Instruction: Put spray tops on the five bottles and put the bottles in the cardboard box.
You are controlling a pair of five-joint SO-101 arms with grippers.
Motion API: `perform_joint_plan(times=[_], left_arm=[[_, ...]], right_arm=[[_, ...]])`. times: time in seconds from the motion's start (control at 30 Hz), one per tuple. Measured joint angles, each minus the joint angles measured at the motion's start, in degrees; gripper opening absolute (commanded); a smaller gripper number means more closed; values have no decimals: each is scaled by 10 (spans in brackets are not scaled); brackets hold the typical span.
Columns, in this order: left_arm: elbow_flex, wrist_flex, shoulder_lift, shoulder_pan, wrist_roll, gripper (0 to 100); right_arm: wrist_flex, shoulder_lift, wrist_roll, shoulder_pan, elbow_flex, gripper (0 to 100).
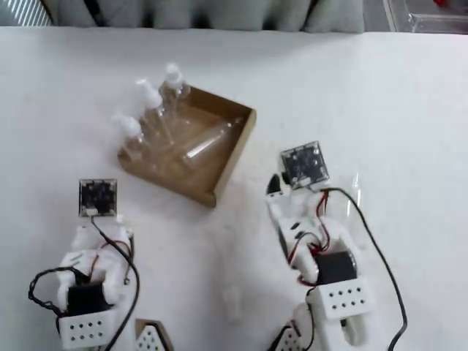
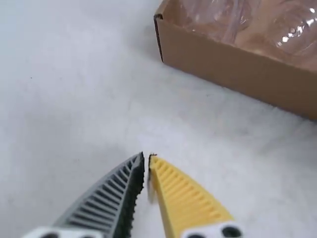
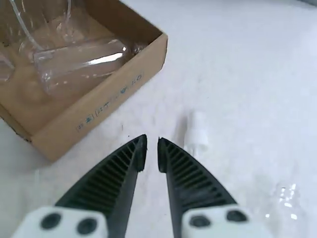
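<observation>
The cardboard box (image 1: 219,179) sits at the table's middle, holding three upright clear bottles with white spray tops (image 1: 150,95) and one clear bottle lying on its side (image 1: 208,142) (image 3: 81,62). My right gripper (image 3: 151,151) hovers low over the table just right of the box (image 3: 99,111), its black fingers shut to a thin gap with nothing between them. A loose white spray top (image 3: 195,131) lies just past its tips. A clear bottle (image 3: 285,198) lies on the table close by. My left gripper (image 2: 147,161), grey and yellow, is shut and empty, short of the box's near wall (image 2: 237,74).
The left arm (image 1: 88,292) stands at the front left and the right arm (image 1: 329,278) at the front right, with its red and black cables looping beside it. White tabletop stretches around the box. Grey chairs line the far edge.
</observation>
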Motion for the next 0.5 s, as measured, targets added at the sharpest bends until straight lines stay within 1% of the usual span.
perform_joint_plan(times=[0.07,0.17,0.43,0.5], left_arm=[[0,0,0,0,0,24],[0,0,0,0,0,24],[0,0,0,0,0,24],[0,0,0,0,0,24]], right_arm=[[6,10,0,13,-27,21],[25,65,0,22,-80,22],[161,338,4,30,-281,22],[196,398,5,30,-335,43]])
